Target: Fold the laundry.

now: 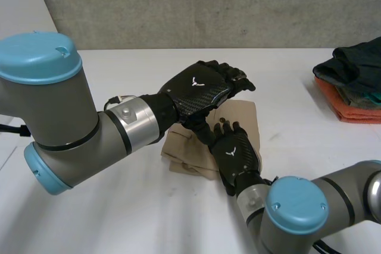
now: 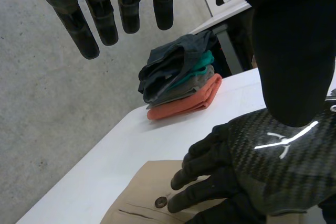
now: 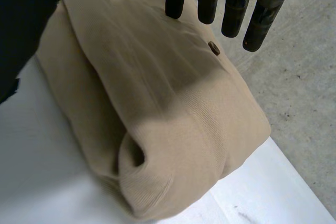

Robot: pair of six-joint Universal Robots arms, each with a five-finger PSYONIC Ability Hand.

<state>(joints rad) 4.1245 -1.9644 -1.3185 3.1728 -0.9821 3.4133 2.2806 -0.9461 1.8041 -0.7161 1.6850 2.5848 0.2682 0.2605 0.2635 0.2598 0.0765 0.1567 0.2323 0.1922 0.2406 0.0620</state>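
The folded tan garment (image 1: pixel 245 120) lies mid-counter (image 1: pixel 119 87). The right hand (image 1: pixel 233 151) hovers over it with fingers bent. The left hand (image 1: pixel 199 87) hovers above, fingers straight and loosely spread. A folded pile (image 1: pixel 351 84) sits by the right edge.

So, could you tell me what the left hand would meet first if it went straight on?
The left hand would probably reach the stack of folded dark, teal and orange clothes first, though depth is unclear.

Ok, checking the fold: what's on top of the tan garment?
The right hand hovers over the tan garment near a button; the left hand hovers above. Cloth beneath the right palm is hidden.
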